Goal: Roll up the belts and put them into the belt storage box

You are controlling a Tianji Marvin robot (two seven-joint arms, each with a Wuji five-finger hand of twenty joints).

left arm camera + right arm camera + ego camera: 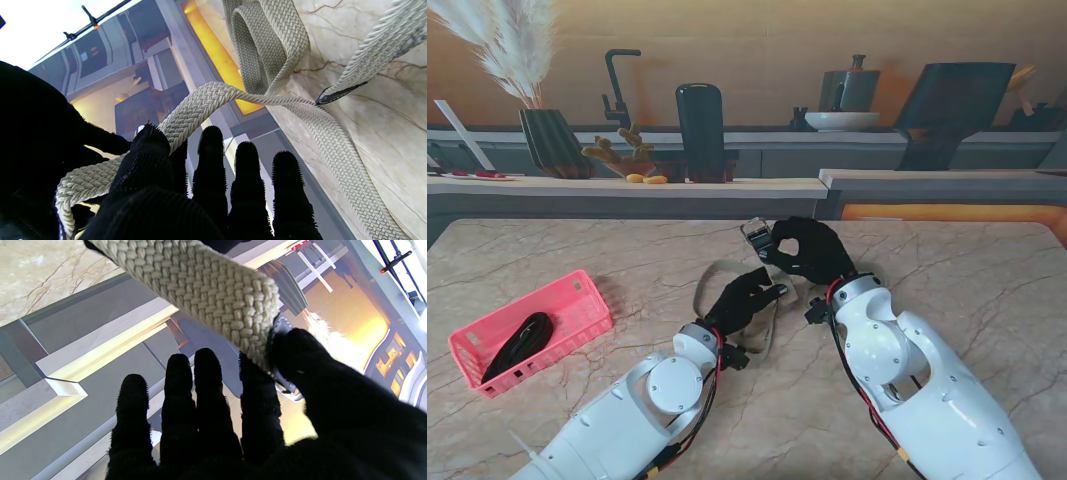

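A beige woven belt (714,272) lies in loose curves on the marble table (947,270), its silver buckle (756,236) lifted at the far end. My right hand (808,249) pinches the belt (213,290) by the buckle end between thumb and forefinger. My left hand (745,298) is closing on the strap (186,116) lower down between thumb and forefinger; its other fingers (247,180) are stretched out. The rest of the strap trails in folds over the table (383,140). A pink basket (577,290) at the left holds a dark rolled belt (519,342).
Beyond the table's far edge runs a counter (677,185) with a vase of pampas grass (547,140), a black cylinder (700,130) and small ornaments. A kettle and bowl (845,105) stand farther right.
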